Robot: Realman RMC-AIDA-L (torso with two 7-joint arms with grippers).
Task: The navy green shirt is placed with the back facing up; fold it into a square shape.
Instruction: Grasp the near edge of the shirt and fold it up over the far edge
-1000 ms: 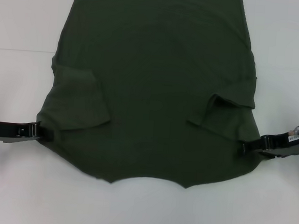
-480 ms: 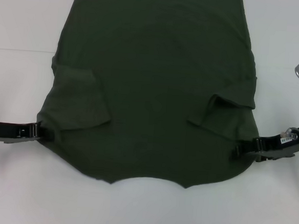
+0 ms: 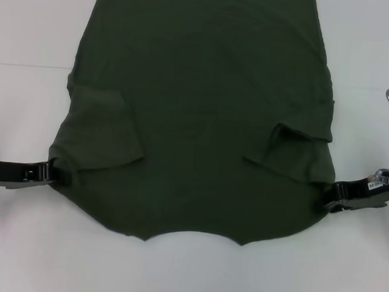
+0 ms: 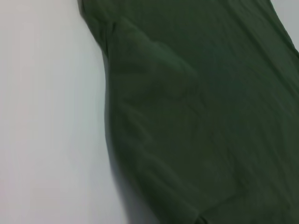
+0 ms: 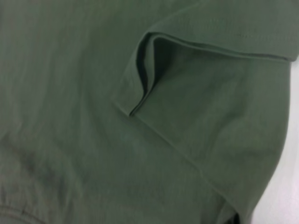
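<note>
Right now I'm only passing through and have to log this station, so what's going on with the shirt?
The robot is working on folding the navy green shirt, which lies spread on the white table with both sleeves folded in over the body. The left gripper sits at the shirt's left edge near the collar end, and the right gripper at the matching spot on the right edge. Both are low at the fabric; the left has pinched it, but whether the right has can't be told. The collar end has not yet been lifted or folded over.

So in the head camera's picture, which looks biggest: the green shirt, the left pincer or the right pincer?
1. The navy green shirt, by far.
2. The left pincer and right pincer look about alike at the shirt's side edges; I wouldn't rank them.
</note>
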